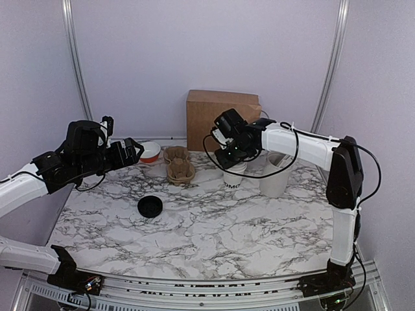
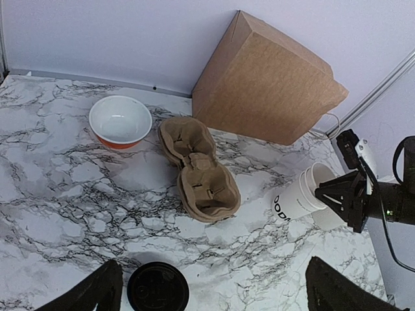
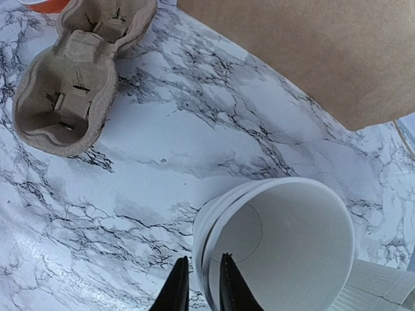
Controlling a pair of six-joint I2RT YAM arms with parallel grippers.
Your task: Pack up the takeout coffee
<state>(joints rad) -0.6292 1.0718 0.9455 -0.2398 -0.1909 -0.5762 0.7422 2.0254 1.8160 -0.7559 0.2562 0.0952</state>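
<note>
While my right fingers (image 1: 229,161) pinch almost closed across the rim of the upright white paper cup stack with black lettering (image 1: 233,179), toward the desk's far right, my left fingers (image 1: 131,150) hang spread wide and empty above the left edge. No lidded coffee stands ready: the round black plastic lid (image 1: 150,207) lies flat, well apart toward the near left, closer to my left arm. The cups' long axis runs straight up beneath my right fingers. Left of them the brown pulp two-cup carrier (image 1: 179,164) sits near the far edge, and the bare marble desk (image 1: 220,240) between leaves room, I judge.
</note>
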